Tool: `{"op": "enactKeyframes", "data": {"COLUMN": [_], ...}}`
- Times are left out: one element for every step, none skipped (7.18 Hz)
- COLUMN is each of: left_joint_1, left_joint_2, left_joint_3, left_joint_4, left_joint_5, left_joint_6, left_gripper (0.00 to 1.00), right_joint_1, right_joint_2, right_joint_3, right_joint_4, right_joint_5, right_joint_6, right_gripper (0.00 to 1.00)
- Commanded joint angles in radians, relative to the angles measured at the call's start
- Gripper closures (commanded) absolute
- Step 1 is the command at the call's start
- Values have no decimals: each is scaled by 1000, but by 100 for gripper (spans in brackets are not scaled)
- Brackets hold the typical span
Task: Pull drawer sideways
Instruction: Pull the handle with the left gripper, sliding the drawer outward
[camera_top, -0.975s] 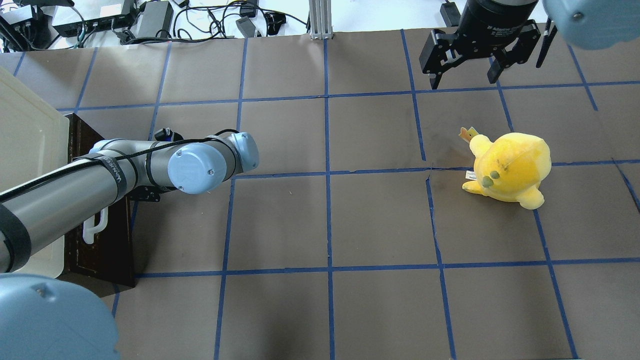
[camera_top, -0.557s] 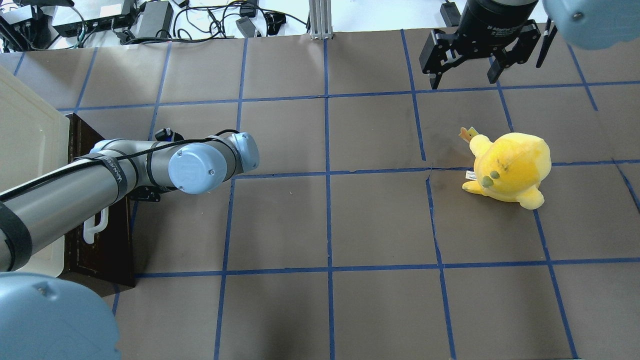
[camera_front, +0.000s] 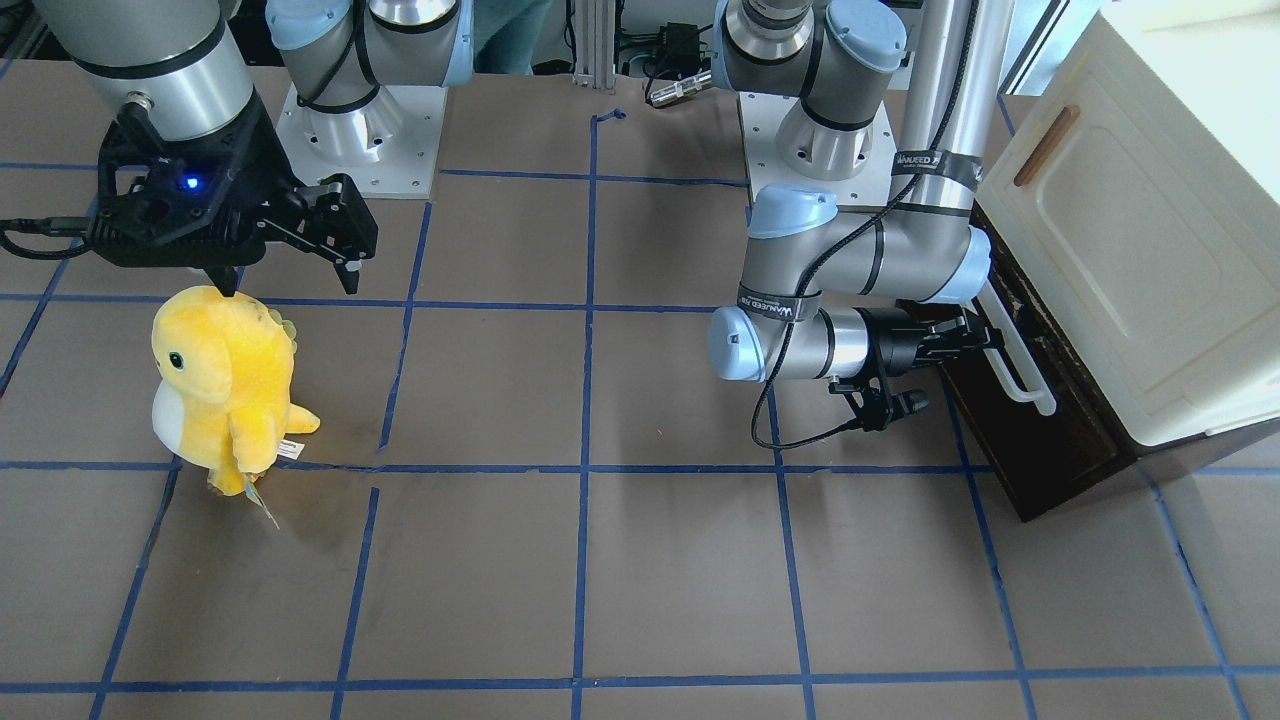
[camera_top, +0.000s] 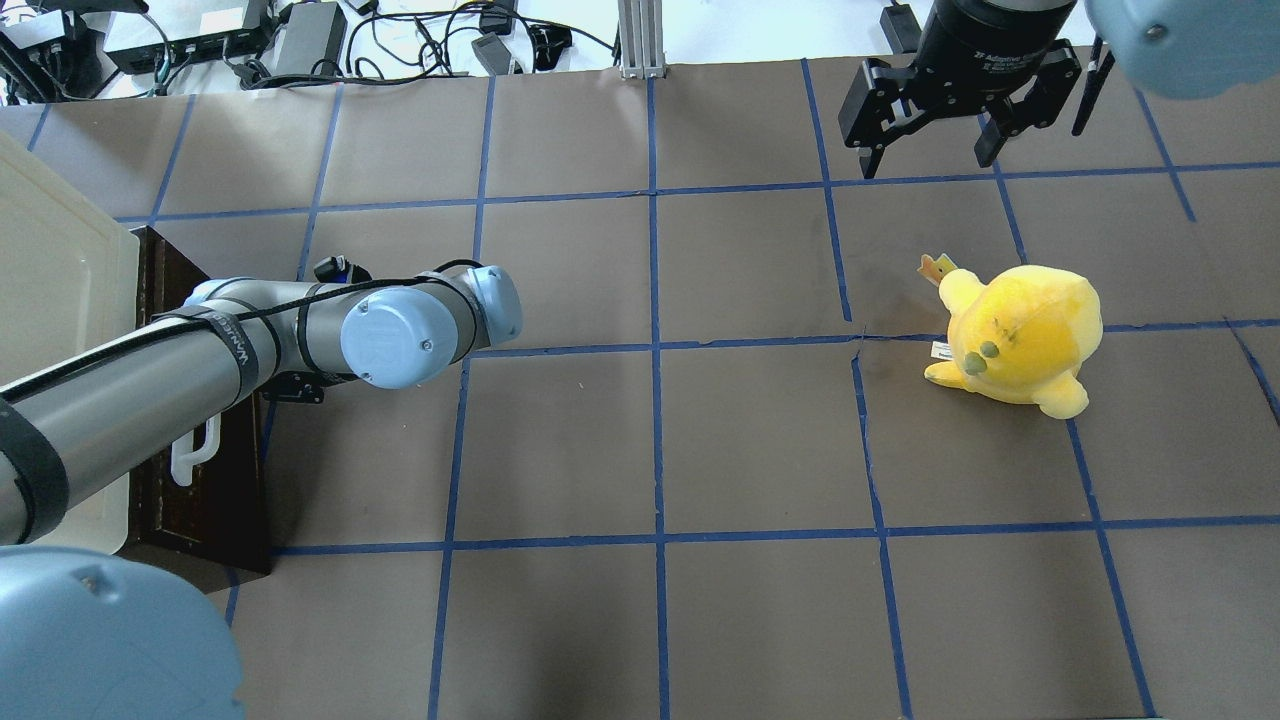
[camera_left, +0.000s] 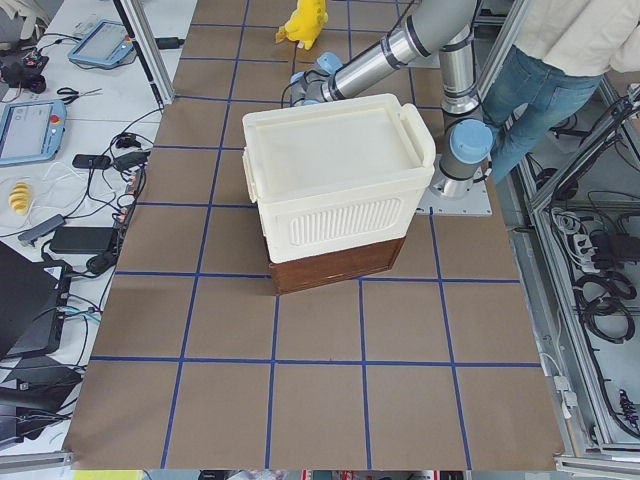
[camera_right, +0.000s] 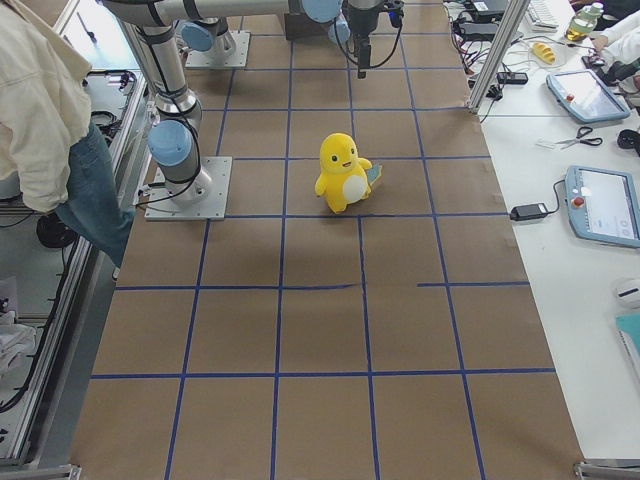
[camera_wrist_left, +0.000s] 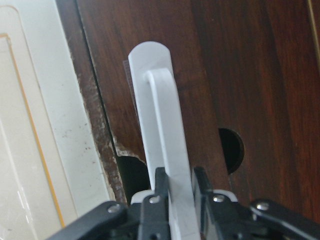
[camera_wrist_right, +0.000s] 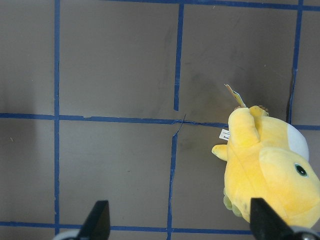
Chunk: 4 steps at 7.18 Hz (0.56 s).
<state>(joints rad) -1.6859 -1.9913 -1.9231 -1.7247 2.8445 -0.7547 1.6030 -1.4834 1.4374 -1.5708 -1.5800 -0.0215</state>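
Closest in, the left wrist view shows the left gripper (camera_wrist_left: 177, 182) clamped on the bar handle (camera_wrist_left: 160, 125), one dark finger pressed to each side of the white bar near its lower end, with nothing else between them. Behind the bar lies the drawer (camera_wrist_left: 240, 75), its dark brown front filling that view, and a thin dark seam runs where the front meets the cream-white box (camera_wrist_left: 40, 125) stacked above it. In the front-facing view the drawer sits on the robot's left, under that box, with the left forearm reaching level across to it. No pale interior shows in any view, so I judge the drawer to be barely out, if at all. The grasp looks settled and the pull itself is the step in hand. The next move calls for a straight draw along the drawer's slide, away from the box and toward the middle of the table (camera_top: 560, 440). The wrist should stay level so the bar does not slip through the fingers or the box shift. Farther off, the yellow plush toy (camera_top: 1020, 335) stands well apart on the robot's right. Beyond it the right gripper (camera_top: 927, 160) hangs above the table with its fingers spread wide and empty.
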Motion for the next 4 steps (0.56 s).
{"op": "enactKeyframes", "data": {"left_joint_1": [-17, -21, -31, -40], "left_joint_2": [0, 0, 0, 0], "left_joint_3": [7, 9, 9, 10], "left_joint_4": [0, -1, -1, 0], "left_joint_5": [-4, -5, -7, -7], "left_joint_6": [0, 0, -2, -2], "left_gripper": [88, 88, 88, 88], "right_joint_1": [0, 0, 0, 0], "right_joint_2": [0, 0, 0, 0], "right_joint_3": [0, 0, 0, 0], "right_joint_4": [0, 0, 0, 0], "right_joint_5": [0, 0, 0, 0], "right_joint_6": [0, 0, -2, 0], "right_gripper": [0, 0, 0, 0]}}
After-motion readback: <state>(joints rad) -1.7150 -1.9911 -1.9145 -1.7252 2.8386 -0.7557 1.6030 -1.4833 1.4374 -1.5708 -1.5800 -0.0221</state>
